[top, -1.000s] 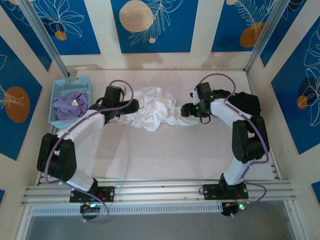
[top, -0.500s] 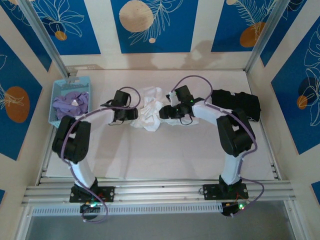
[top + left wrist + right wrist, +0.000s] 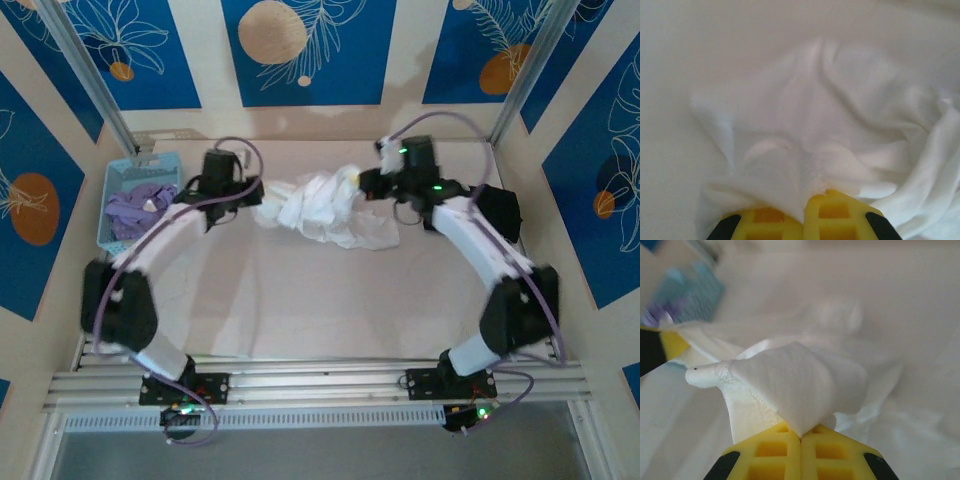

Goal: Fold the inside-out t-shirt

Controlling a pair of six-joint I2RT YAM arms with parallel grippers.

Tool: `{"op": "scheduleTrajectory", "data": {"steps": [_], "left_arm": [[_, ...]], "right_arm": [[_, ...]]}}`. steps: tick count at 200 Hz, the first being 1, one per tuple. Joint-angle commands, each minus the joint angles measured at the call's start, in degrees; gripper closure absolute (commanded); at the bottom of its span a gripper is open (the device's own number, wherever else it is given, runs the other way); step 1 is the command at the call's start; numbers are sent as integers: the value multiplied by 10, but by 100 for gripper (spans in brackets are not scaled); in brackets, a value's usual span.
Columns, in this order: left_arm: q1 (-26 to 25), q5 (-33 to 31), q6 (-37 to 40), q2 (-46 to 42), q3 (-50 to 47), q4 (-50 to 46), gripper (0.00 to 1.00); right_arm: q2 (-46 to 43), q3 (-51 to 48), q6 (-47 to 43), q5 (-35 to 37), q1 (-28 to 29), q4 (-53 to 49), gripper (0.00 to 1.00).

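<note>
White t-shirt (image 3: 325, 208) bunched at twelve o'clock; left pincer (image 3: 805, 210) clamps its nine-o'clock edge, right pincer (image 3: 800, 432) its two-o'clock edge.

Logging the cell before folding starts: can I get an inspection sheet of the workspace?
Surface: pale table, no stains seen.
Job's things: white t-shirt bunched at the far middle, not folded.
Clutter: blue basket far left holding a purple garment; black garment far right.
Grippers: left gripper and right gripper each shut on the t-shirt.
Cables: purple cable looped above each wrist.
Surroundings: blue patterned wall panels.
</note>
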Motion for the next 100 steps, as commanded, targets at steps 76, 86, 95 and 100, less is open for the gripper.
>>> {"op": "scheduleTrajectory", "data": {"steps": [76,86,95,100], "left_arm": [[5,-22,2,-243,143,0,100],[6,-20,2,-244,137,-1,100],[5,-18,3,-240,129,-6,100],[6,-17,3,-237,122,-12,100]], "right_arm": [[-192,126,-59,-106,-100,-39,100],[-190,114,-58,-109,-100,-37,100],[-183,102,-51,-104,-101,-41,100],[-176,95,-47,-98,-101,-45,100]]}}
